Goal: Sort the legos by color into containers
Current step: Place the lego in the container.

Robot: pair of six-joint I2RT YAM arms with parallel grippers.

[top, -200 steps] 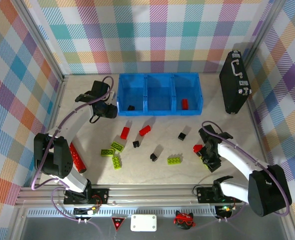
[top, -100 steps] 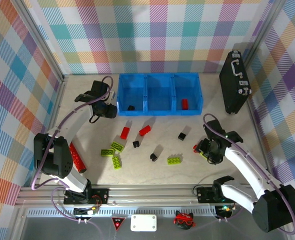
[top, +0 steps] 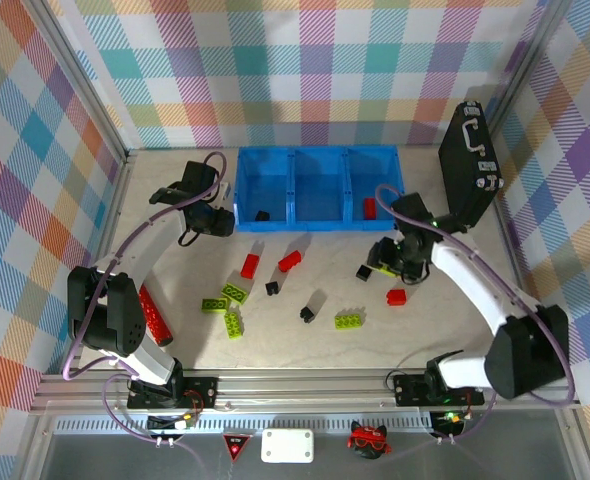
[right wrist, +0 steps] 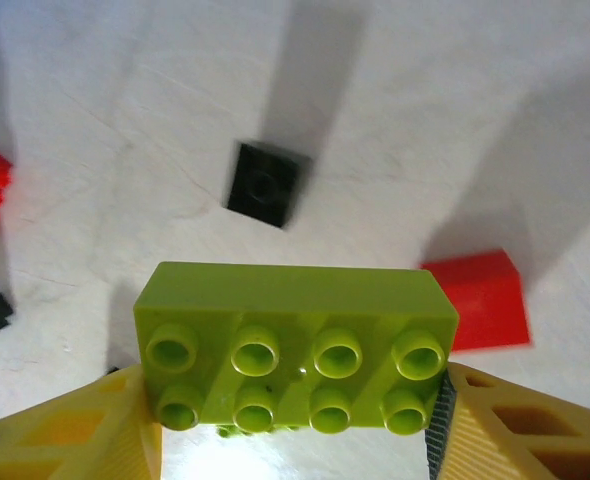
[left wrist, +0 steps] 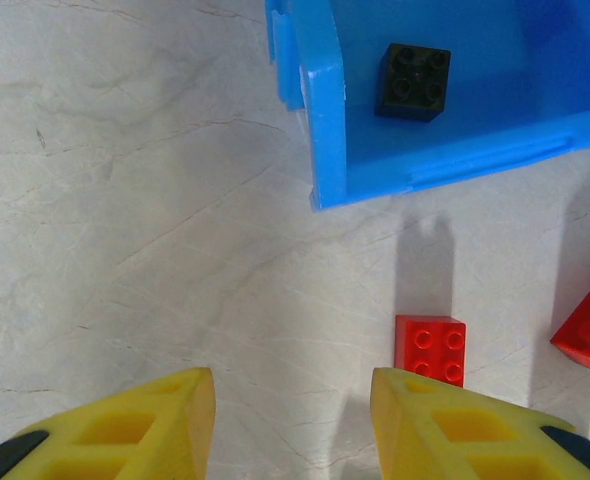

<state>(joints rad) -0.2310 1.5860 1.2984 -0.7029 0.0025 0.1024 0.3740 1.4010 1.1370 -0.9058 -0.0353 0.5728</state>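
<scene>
Right fingers [top: 389, 260] are gripping a lime green brick [right wrist: 295, 340] by its two ends, studs up at the wrist camera. What changed: a second ago this arm was low on the right of the tabletop [top: 275, 345], down by the small red brick [top: 396, 296]. Now it has swung up and left and hangs near the front of the containers [top: 315, 224], off the right bin. The small red brick sits where it was, so green was the pick. Pick done, I'm in the carry.

Left bin holds a black brick [left wrist: 412, 82] and the right bin a red piece [top: 369, 207]. The middle bin looks bare, so I'd judge green goes there. That means further left and forward before letting go.

Left fingers [top: 203, 222] are apart with nothing between them, over bare tabletop just off the left bin's near corner. No change there over the last second.

Reds, blacks and several greens still lie loose on the tabletop, so the task is early.
</scene>
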